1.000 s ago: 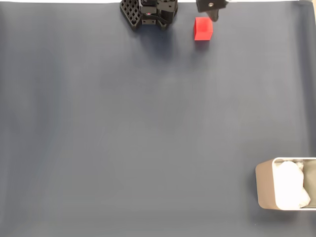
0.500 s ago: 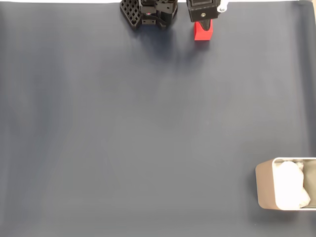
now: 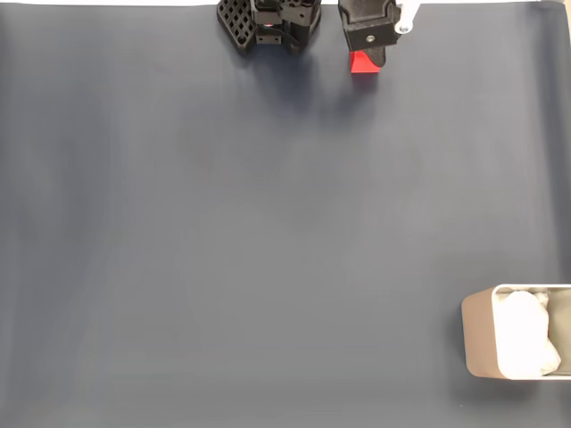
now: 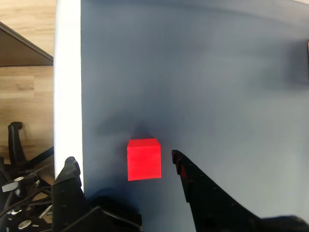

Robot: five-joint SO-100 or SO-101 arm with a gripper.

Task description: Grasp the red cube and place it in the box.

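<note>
Fixed view: we are in the approach step of the grasp. The claw hangs over the red cube at the far top edge of the dark tabletop. The arm housing covers most of the cube; only its lower left part shows. From here we cannot tell how the fingers stand. The box sits at the lower right corner, well apart from the cube, with its right side cut off by the frame and white padding visible inside.

Wrist view: the claw is spread apart, with the red cube resting on the tabletop between the two fingers, touching neither. The cube lies closer to the right finger than to the left finger, near the white edge of the tabletop. In our judgement, the next move calls for lowering slightly, then closing on the cube's two side faces. The lower parts of both fingers are cut off by the bottom of the frame, so we cannot judge their height above the tabletop.
</note>
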